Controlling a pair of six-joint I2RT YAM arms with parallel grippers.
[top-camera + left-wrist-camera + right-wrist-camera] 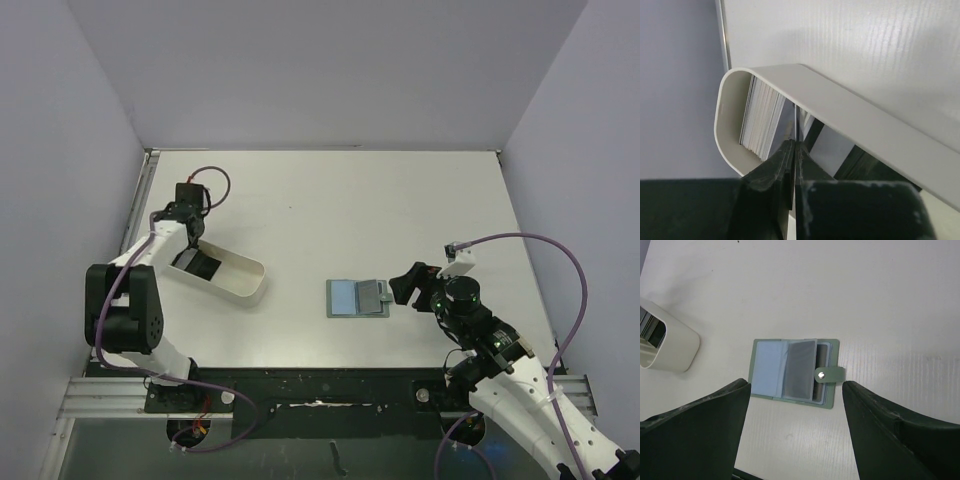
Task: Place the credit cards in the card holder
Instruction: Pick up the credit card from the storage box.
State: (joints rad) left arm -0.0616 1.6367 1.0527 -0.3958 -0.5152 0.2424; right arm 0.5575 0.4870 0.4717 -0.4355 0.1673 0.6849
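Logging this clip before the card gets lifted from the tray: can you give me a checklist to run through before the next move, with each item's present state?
1. Left gripper shut on a credit card: ok, a thin edge sits between its closed fingers.
2. Only one card pinched: cannot tell; the stack of cards stands right beside it.
3. White tray sitting flat, not tipped: ok.
4. Card holder lying open, slots up: ok.
5. Right gripper open, gripping nothing: ok.
6. Free slot in the card holder: cannot tell.
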